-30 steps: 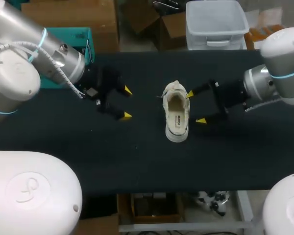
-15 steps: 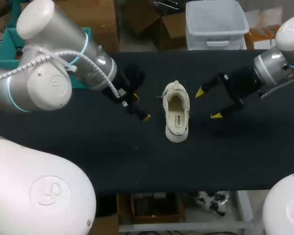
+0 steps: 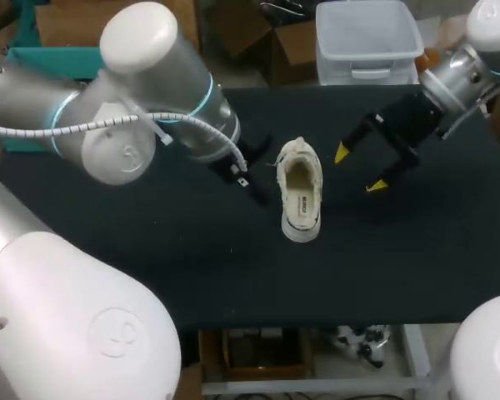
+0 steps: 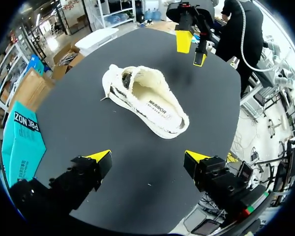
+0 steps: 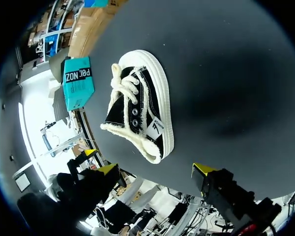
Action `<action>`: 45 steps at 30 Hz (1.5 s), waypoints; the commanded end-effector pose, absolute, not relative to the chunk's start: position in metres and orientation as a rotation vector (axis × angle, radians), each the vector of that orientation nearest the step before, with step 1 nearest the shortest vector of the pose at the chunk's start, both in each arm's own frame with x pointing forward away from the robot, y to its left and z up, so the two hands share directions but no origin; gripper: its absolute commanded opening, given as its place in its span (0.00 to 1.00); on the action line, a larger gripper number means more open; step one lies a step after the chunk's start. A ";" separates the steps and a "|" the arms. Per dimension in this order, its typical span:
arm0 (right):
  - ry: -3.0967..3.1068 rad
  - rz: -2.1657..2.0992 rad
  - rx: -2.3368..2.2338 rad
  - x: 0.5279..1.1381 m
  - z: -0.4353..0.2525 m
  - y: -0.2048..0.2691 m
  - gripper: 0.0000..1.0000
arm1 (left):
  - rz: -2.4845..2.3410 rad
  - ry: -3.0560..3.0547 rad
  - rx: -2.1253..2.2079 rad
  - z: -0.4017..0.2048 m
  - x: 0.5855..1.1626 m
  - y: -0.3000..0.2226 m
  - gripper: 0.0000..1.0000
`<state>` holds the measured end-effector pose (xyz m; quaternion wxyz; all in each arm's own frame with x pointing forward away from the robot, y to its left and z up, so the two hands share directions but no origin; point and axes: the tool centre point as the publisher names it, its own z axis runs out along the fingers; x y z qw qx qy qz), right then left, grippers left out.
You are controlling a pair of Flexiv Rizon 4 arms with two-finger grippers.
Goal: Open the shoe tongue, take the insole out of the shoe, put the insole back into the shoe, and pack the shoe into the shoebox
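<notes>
- Since a second ago the left arm has swung in from well off the shoe's (image 3: 300, 190) left side, and the left gripper (image 4: 147, 157) now hangs just beside the shoe on that side. The right gripper (image 3: 359, 168), which was up against the shoe's right flank, has pulled back and now hangs clear of it on the right and a little further out.
- Neither gripper holds anything. The left one's yellow-tipped fingers stand wide apart with the shoe ahead of them, and the right one's fingers are spread just as wide.
- The shoe sits alone near the middle of the black table (image 3: 400, 267), opening upward, with its heel end towards the robot.
- The pale insole (image 3: 304, 200) lies inside the shoe, and the laces (image 5: 122, 84) are bunched over the front. I can't pick out the tongue itself under them.
- A teal shoebox (image 4: 22, 142) lies well apart from the shoe, out past the left arm. Whether it is open I cannot tell.
- By my reckoning this is the very first step: the tongue is not yet pulled open, and nothing has been taken out or packed.
- The next move looks to need one gripper steadying the shoe by its heel or side. The other would nip the tongue's edge under the laces and draw it forward to widen the mouth for the insole.
- The risk I see is the light shoe sliding or tipping if it is pulled at without being held.
</notes>
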<state>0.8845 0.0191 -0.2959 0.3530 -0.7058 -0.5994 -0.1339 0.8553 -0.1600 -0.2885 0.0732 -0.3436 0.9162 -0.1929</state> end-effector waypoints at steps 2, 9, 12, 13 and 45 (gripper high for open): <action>-1.630 -0.342 -1.800 0.876 -0.289 0.003 1.00 | -0.410 2.588 -1.330 -0.305 0.863 -0.180 1.00; -1.778 -0.316 -1.783 0.869 -0.288 -0.010 1.00 | -0.337 2.392 -1.542 -0.318 0.866 -0.194 1.00; -1.845 -0.277 -1.776 0.870 -0.289 -0.011 1.00 | -0.333 2.359 -1.620 -0.321 0.870 -0.200 1.00; -1.886 -0.266 -1.754 0.869 -0.289 -0.012 1.00 | -0.334 2.333 -1.648 -0.321 0.872 -0.202 1.00; -2.426 -0.180 -1.430 0.849 -0.293 -0.054 1.00 | -0.393 2.172 -1.959 -0.356 0.950 -0.214 0.38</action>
